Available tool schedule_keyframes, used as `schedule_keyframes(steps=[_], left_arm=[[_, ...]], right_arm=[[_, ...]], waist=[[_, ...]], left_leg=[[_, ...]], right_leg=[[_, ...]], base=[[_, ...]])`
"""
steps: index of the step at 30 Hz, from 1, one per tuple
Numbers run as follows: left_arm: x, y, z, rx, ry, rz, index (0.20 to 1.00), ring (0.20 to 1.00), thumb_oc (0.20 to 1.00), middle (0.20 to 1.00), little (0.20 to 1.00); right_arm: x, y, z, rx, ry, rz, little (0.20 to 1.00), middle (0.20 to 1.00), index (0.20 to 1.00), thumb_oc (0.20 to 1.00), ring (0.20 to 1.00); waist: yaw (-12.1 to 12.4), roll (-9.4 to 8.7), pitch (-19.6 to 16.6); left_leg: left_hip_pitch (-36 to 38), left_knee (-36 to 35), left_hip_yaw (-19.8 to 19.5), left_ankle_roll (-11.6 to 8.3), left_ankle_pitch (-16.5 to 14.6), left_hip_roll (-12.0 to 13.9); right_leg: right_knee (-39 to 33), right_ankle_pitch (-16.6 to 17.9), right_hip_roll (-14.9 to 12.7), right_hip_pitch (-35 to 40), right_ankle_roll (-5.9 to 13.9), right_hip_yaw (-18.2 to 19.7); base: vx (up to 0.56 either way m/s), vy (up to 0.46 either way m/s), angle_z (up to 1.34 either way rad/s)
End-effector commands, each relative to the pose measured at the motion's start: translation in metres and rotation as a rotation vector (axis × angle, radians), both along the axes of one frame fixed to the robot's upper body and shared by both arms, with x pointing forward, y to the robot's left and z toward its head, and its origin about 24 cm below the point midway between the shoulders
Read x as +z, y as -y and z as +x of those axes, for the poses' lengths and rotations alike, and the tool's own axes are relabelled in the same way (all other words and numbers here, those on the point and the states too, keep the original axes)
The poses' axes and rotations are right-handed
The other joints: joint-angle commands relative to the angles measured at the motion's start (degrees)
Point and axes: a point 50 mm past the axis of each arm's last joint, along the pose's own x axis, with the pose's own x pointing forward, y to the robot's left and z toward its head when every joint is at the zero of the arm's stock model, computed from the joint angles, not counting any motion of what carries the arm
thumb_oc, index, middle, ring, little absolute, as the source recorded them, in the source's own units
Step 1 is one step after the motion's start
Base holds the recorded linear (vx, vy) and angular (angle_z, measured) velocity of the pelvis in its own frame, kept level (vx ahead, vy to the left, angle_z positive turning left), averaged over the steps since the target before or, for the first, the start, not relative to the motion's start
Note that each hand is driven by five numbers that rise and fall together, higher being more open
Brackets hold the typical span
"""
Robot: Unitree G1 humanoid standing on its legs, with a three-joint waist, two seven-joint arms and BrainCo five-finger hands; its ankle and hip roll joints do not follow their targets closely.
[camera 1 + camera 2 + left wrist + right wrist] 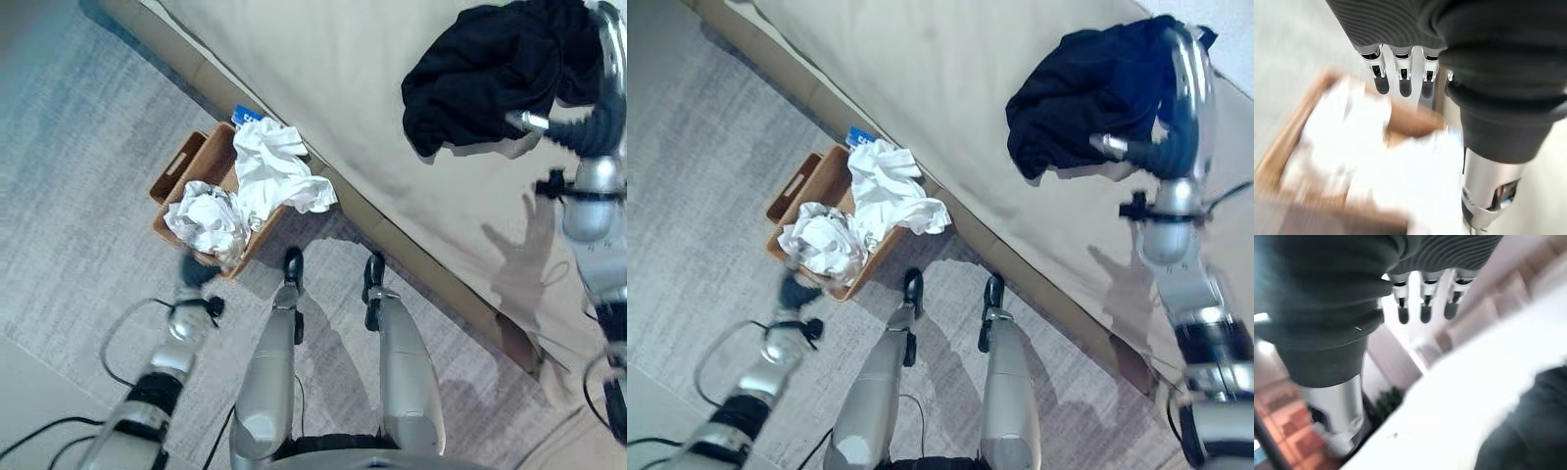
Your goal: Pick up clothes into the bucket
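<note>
We find crumpled white clothes (257,181) heaped in the rectangular brown basket (184,168). A rumpled black garment (490,69) lies on the beige bed (323,69). Left hand (1400,78) and right hand (1422,306) hang relaxed, fingers straight, holding nothing.

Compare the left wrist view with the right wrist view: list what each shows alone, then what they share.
Left wrist view alone: the brown basket on the floor with white clothes heaped in it, beneath the left hand. Right wrist view alone: the black garment lying on the pale bed, beyond the right hand. Shared: each hand has relaxed, straight fingers holding nothing.
</note>
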Motion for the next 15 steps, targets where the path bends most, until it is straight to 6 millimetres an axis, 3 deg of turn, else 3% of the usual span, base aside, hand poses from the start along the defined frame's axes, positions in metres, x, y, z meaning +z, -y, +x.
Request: schedule_keyframes(steps=[1,3,5,6,8,15], left_arm=[[0.002,-0.013,-0.004,0.034,0.020,-0.053,1.000,1.000,1.000,1.000,1.000],[-0.010,-0.005,-0.010,0.012,-0.037,-0.062,1.000,1.000,1.000,1.000,1.000],[-0.013,-0.002,-0.012,-0.004,-0.053,-0.067,1.000,1.000,1.000,1.000,1.000],[-0.017,0.002,-0.013,-0.006,-0.070,-0.088,1.000,1.000,1.000,1.000,1.000],[-0.021,0.003,-0.014,-0.014,-0.098,-0.097,1.000,1.000,1.000,1.000,1.000],[-0.017,0.006,-0.010,-0.011,-0.093,-0.161,1.000,1.000,1.000,1.000,1.000]], right_arm=[[0.037,0.015,-0.002,-0.123,0.081,-0.023,1.000,1.000,1.000,1.000,1.000],[0.059,0.015,0.010,-0.169,0.062,0.002,1.000,1.000,1.000,1.000,1.000],[0.064,0.018,0.015,-0.170,0.064,0.063,1.000,1.000,1.000,1.000,1.000],[0.061,0.029,0.018,-0.159,0.053,0.208,1.000,1.000,1.000,1.000,1.000],[0.058,0.035,0.028,-0.160,-0.022,0.312,1.000,1.000,1.000,1.000,1.000],[0.051,0.052,0.035,-0.325,-0.269,0.252,1.000,1.000,1.000,1.000,1.000]], waist=[[0.4,3.39,-0.9],[1.2,4.18,-0.9],[1.4,4.62,-0.9],[1.8,5.24,-0.9],[2.5,5.63,-0.9],[3.8,6.20,-0.9]], left_leg=[[0.8,3.9,-0.5,1.11,-5.0,-1.7],[0.0,4.4,-0.3,0.90,-4.9,-1.4],[-0.3,4.4,-0.3,0.78,-4.8,-1.2],[-0.7,4.5,-0.3,0.62,-4.5,-1.2],[-1.1,3.9,-0.1,0.29,-3.8,-0.7],[-5.1,2.0,-1.5,-0.61,-1.3,0.7]], right_leg=[[-1.0,1.3,-0.8,2.2,1.70,1.1],[0.4,0.5,-0.3,1.1,1.06,1.3],[1.0,0.2,-0.1,0.5,0.84,1.4],[1.7,-0.1,0.0,-0.2,0.68,1.4],[2.1,-0.5,0.3,-1.4,0.30,1.3],[3.5,-0.5,1.9,-7.4,-0.26,1.4]], base=[[0.00,-0.058,0.04],[0.00,-0.109,0.00],[0.00,-0.086,-0.02],[-0.01,-0.061,-0.01],[-0.01,-0.093,0.01],[-0.01,-0.132,0.00]])
